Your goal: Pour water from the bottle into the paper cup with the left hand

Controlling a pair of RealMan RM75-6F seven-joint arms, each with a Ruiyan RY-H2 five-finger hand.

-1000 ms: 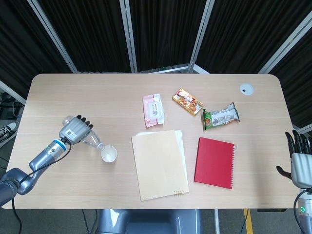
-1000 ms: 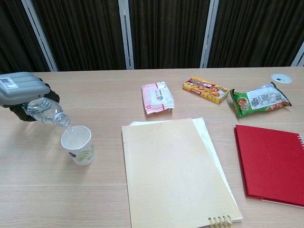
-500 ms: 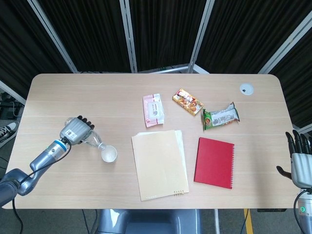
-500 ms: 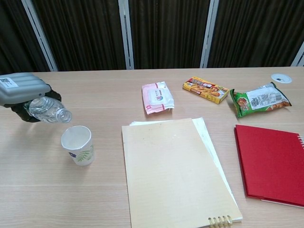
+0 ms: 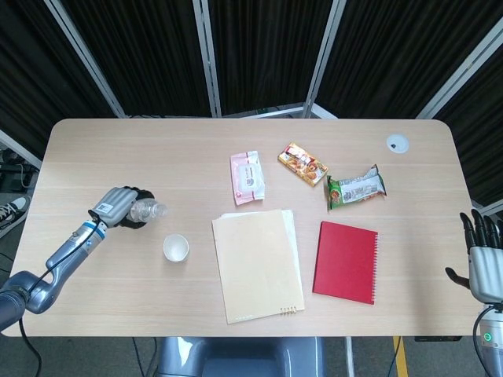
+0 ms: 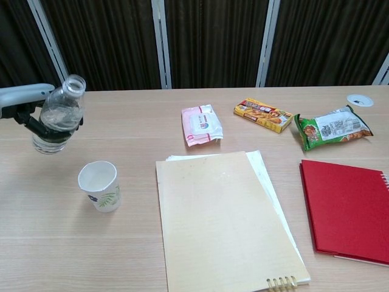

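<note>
Left hand (image 6: 30, 115) grasping water bottle (image 6: 59, 115) near upright, neck up, just left and behind paper cup (image 6: 99, 185).

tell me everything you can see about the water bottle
The bottle is clear ribbed plastic, uncapped, with some water in its lower part. It stands nearly upright, mouth up and tilted slightly right, gripped around the body by the left hand. It sits up and to the left of the paper cup, not touching it.
</note>
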